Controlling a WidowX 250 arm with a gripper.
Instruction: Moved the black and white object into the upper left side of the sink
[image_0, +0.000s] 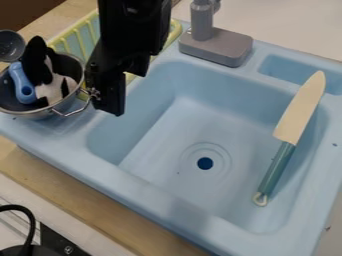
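- No text, brand or number readable.
- Black panel (52, 241), below the wooden edge (80, 202) of the counter that runs along the sink's (133, 192) lower-left side: small pale mark (68, 249), looks like a symbol, too small to make out.
- Black robot arm (133, 30), over the sink's upper-left edge: faint marks high up, illegible.

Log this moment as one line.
black-and-white object: in metal bowl, left of basin | hand: just right of bowl, not holding the object | knife: at basin's right side
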